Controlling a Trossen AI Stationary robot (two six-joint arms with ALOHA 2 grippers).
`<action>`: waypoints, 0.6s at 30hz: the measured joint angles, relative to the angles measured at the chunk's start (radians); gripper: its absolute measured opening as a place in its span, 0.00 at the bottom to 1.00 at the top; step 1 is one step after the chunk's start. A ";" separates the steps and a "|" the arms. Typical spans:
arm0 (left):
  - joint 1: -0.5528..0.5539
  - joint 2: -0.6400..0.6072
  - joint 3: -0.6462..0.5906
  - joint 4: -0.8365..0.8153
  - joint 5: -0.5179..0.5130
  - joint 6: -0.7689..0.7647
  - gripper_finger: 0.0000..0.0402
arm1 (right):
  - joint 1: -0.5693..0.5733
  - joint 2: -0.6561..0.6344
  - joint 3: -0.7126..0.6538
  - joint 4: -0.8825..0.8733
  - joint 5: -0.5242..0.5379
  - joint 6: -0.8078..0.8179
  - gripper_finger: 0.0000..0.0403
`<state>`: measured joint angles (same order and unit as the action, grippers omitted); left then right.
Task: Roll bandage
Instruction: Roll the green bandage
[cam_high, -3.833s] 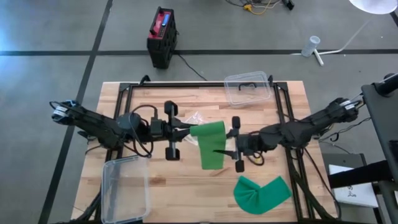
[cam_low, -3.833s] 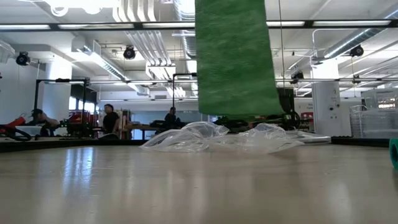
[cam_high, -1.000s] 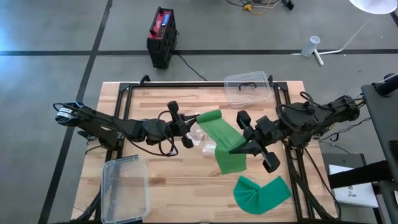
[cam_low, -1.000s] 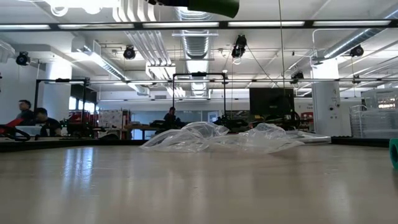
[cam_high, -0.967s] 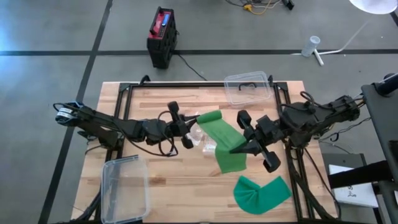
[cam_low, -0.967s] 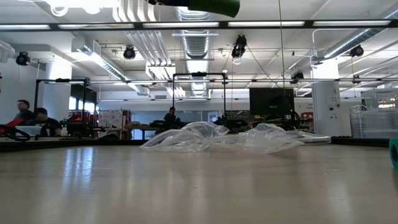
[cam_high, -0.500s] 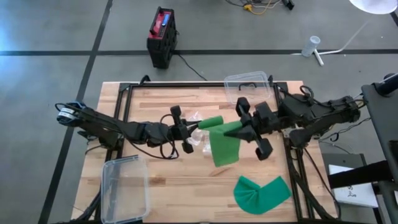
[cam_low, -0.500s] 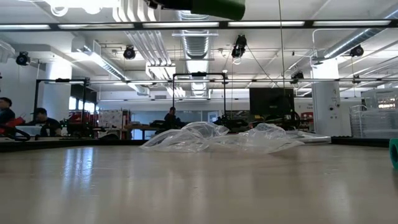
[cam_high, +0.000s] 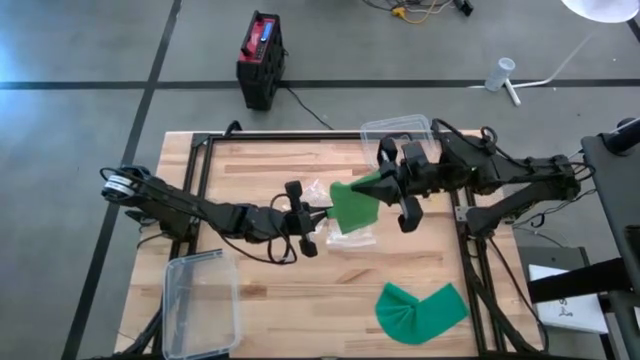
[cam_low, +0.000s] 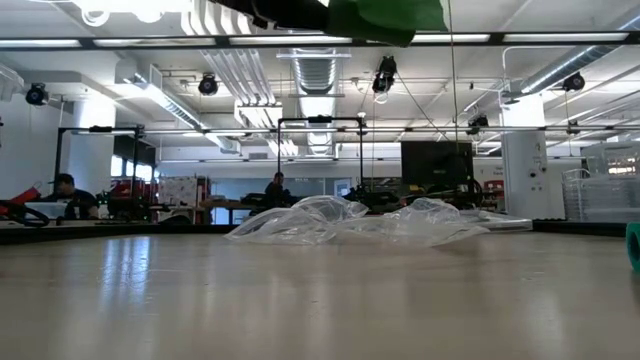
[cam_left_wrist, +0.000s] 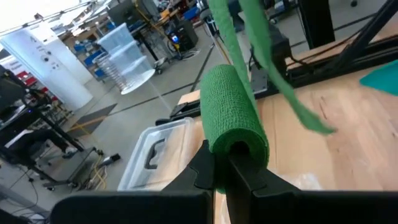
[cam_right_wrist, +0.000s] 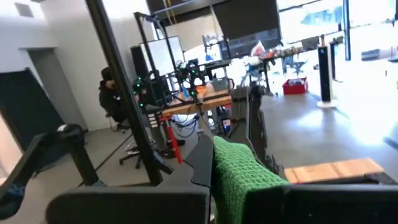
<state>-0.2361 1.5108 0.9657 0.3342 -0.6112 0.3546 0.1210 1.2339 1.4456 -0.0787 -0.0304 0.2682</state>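
Left tool (cam_left_wrist: 219, 163) clenched on green bandage roll (cam_left_wrist: 233, 107), held above table (cam_high: 250, 165) centre. Right tool (cam_high: 383, 185) pinches loose tail (cam_high: 352, 203) — strip slack between them. I judge risk: uneven tension, skewed winding, or tail slipping free onto plastic wrapper (cam_high: 345, 238).

Matt, crinkly green cloth bandage (cam_left_wrist: 234, 118); pale smooth wood table (cam_high: 250, 165); clear glossy plastic wrapper (cam_low: 340, 220).

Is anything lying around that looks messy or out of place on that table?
A crumpled clear plastic wrapper lies mid-table under the lifted green bandage roll, and a second green bandage strip lies loosely bent near the table's front right. Otherwise nothing stands out.
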 joint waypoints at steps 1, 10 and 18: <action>0.002 0.010 0.000 0.012 0.000 0.001 0.00 | -0.006 0.002 0.000 0.000 0.000 0.007 0.00; -0.009 0.054 -0.001 0.047 0.013 -0.001 0.00 | -0.054 0.011 0.000 -0.013 0.002 0.034 0.00; -0.010 0.057 -0.001 0.053 0.019 -0.002 0.00 | -0.111 0.013 0.000 -0.021 0.004 0.107 0.02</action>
<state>-0.2457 1.5677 0.9649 0.3868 -0.5925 0.3531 0.0098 1.2469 1.4456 -0.0997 -0.0265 0.3748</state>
